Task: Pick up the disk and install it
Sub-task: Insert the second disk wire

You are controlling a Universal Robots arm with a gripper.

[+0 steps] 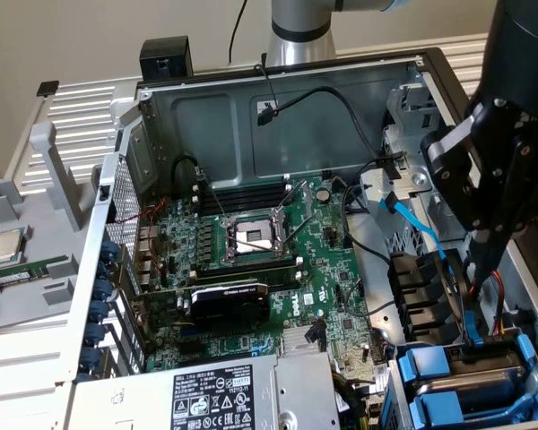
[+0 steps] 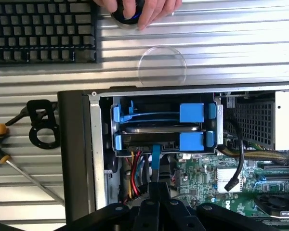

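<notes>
Exterior view: the end effector hangs from a near-vertical arm at the case's right side, its jaws closed narrow, with the tips just above the drive cage. The disk sits in the cage, in its blue carrier.

Wrist view: the end effector points straight at the blue tab beside the red cables. 2 blue-framed drives lie stacked; the disk appears seated. For a clean seating, push squarely along the bay rails and avoid the cables. A hand rests on the desk.
</notes>
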